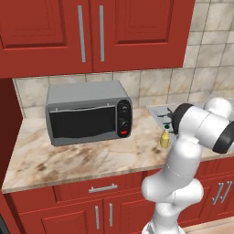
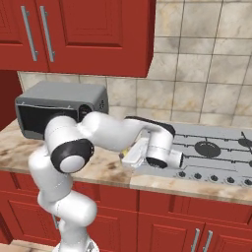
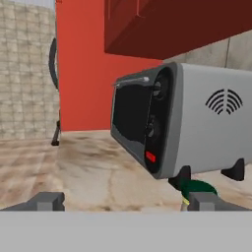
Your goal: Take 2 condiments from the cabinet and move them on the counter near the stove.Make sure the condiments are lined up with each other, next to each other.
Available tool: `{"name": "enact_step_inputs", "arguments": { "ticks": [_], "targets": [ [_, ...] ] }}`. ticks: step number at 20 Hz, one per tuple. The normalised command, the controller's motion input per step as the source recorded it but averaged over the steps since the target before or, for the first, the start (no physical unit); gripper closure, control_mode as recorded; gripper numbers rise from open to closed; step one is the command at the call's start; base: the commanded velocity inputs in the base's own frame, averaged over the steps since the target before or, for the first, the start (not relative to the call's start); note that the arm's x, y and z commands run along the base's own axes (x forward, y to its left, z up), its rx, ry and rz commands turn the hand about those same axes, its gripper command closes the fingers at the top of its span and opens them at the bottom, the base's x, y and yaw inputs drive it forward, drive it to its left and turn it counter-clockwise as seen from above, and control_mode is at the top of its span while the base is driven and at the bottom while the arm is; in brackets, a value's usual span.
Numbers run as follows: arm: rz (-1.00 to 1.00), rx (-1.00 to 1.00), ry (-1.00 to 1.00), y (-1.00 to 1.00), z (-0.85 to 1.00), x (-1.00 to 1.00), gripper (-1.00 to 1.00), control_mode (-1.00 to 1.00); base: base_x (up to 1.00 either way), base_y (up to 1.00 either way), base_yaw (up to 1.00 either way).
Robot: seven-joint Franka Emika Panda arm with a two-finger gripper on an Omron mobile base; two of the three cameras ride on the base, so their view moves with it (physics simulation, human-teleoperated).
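A small yellow bottle (image 1: 165, 138) with a dark green cap stands upright on the beige marbled counter (image 1: 91, 157), between the toaster oven and the stove (image 2: 211, 147). In the hand view its green cap (image 3: 197, 187) peeks out just behind my right fingertip (image 3: 206, 201). My gripper (image 3: 127, 202) is low over the counter beside the bottle, open wide, with nothing between the jaws. In the right base view the gripper (image 2: 129, 156) reaches left from the stove's front edge. The red wall cabinet (image 1: 91, 32) above has its doors shut.
A grey toaster oven (image 1: 87, 119) stands on the counter left of the bottle, close in front of the hand (image 3: 197, 128). A tall red panel (image 1: 7, 137) closes off the counter's left end. A tiled wall (image 2: 206, 93) runs behind.
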Motion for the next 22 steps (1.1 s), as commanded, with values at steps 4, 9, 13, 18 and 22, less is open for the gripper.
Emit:
{"name": "enact_step_inputs", "arguments": {
  "ticks": [4,9,13,18,22],
  "targets": [
    [-0.08,0.00,0.00,0.00,0.55,-0.67,-1.00,-1.00,0.00,0.00,0.00],
    [-0.16,0.00,0.00,0.00,0.58,-0.55,-1.00,-1.00,0.00,0.00,0.00],
    [-0.23,0.00,0.12,0.00,0.80,-0.50,-1.00,-1.00,0.00,0.00,0.00],
    [-0.33,0.00,0.31,0.00,0.79,-0.34,-1.00,-1.00,0.00,0.00,0.00],
    [-0.37,0.00,0.47,0.04,0.70,-0.42,-1.00,-1.00,0.00,0.00,0.00]
  ]
}}
